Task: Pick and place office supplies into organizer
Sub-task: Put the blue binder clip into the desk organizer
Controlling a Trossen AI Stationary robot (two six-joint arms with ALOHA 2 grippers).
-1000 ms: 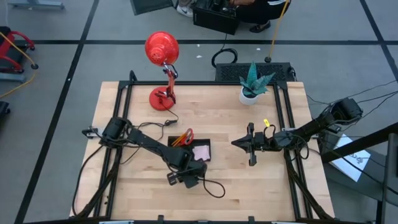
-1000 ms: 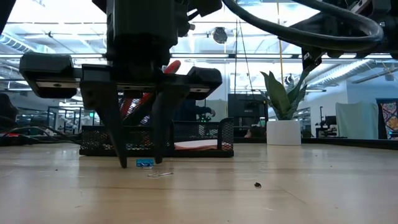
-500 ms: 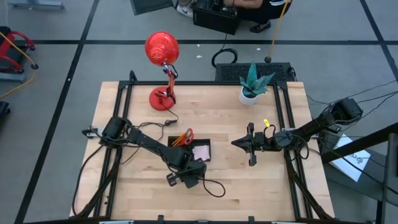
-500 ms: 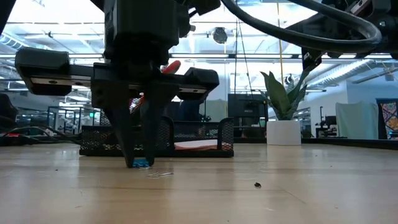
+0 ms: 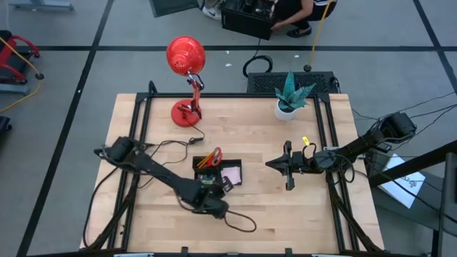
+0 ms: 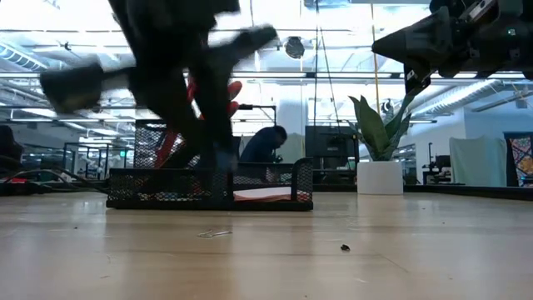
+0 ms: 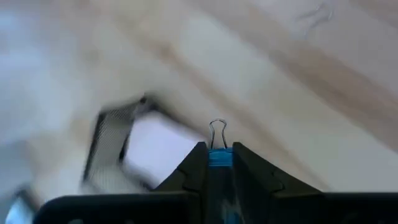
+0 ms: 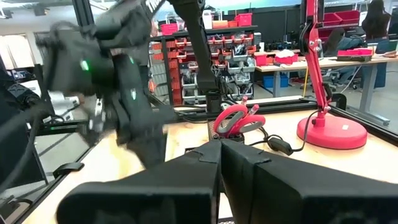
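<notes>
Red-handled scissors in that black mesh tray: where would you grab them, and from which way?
Probably by the looped handles, coming straight down from above. The red-handled scissors stand handles-up in the black mesh organizer, so only the loops rise clear of its walls, which would block a sideways approach.

Scissors (image 5: 212, 158) and sticky-note pad (image 5: 230, 174) sit in the organizer (image 5: 238, 164) mid-table; lamp (image 5: 187, 113) and plant (image 5: 290, 96) behind it
</notes>
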